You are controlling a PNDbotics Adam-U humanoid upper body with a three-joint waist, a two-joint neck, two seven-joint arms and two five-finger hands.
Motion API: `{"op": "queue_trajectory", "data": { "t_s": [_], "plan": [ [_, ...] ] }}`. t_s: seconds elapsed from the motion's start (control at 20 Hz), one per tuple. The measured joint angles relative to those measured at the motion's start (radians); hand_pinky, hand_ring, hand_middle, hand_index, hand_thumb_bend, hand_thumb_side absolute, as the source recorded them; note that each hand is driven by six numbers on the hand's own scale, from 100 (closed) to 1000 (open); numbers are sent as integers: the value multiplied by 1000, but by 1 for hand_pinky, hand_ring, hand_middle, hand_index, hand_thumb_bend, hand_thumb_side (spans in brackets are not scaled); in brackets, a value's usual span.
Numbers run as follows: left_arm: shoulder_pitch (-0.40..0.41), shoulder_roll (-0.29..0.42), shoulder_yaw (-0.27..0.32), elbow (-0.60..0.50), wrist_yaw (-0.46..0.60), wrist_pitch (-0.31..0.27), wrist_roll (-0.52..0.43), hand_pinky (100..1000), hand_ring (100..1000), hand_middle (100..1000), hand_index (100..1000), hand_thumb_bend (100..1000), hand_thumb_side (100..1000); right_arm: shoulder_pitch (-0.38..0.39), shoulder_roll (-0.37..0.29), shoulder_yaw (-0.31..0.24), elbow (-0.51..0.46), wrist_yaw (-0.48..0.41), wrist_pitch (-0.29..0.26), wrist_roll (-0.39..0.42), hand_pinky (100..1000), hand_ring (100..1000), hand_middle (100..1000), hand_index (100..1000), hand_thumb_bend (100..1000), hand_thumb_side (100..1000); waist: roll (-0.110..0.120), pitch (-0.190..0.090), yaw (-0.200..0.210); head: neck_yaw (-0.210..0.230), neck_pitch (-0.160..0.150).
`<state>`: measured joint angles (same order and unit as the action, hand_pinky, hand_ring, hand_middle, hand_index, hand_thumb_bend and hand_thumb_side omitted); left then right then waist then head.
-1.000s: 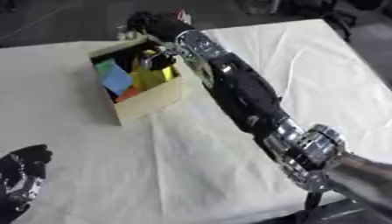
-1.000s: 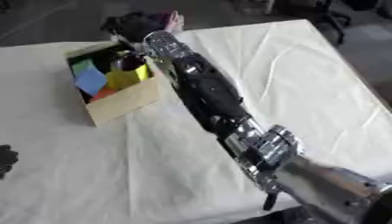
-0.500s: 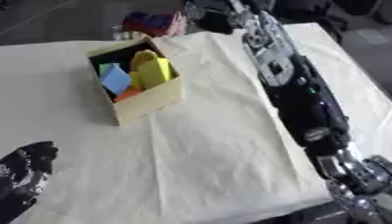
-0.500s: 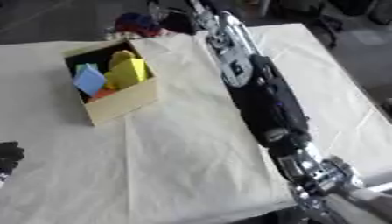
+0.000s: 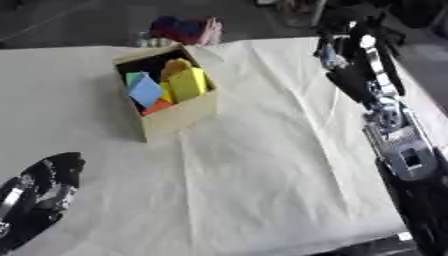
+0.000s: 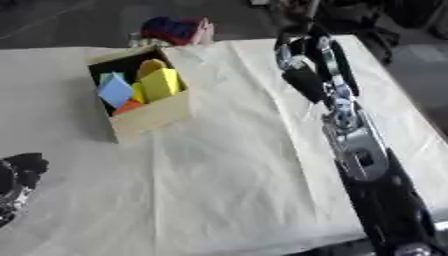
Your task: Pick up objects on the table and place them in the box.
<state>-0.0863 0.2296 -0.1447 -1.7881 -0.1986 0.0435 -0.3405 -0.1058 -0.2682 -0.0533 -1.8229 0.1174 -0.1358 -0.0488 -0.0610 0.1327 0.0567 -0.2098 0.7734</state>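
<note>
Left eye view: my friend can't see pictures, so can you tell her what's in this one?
A tan box stands on a table under a cream cloth, holding yellow, blue, green and orange blocks. The robot's right arm reaches up the right side, its right hand near the cloth's far edge; whether it holds anything can't be seen. Its left hand rests in the lower left corner.

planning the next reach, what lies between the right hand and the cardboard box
Nothing but bare cream cloth lies between the right hand and the tan cardboard box of coloured blocks; the right eye view shows it best.
</note>
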Motion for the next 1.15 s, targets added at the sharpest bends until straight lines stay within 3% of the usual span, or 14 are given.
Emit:
{"op": "queue_trajectory", "data": {
  "t_s": [0.45, 0.85, 1.15],
  "plan": [
    [0, 0, -1, 0, 7, -10, 8, 850, 833, 764, 854, 100, 544, 55, 56, 59, 10, -3, -31, 23, 667, 547, 622, 841, 100, 452, 1, -8, -3, 70, 0],
    [-1, 0, -15, 0, 22, -25, -2, 854, 847, 783, 861, 100, 601, 43, 70, 106, 17, -2, -25, 60, 667, 541, 612, 840, 100, 458, 1, -8, -6, 137, 0],
    [-2, 0, -26, 0, 36, -35, -11, 857, 858, 803, 873, 100, 664, 43, 70, 113, 19, 4, -18, 76, 668, 536, 604, 838, 100, 461, 1, -8, -8, 150, 0]
  ]
}}
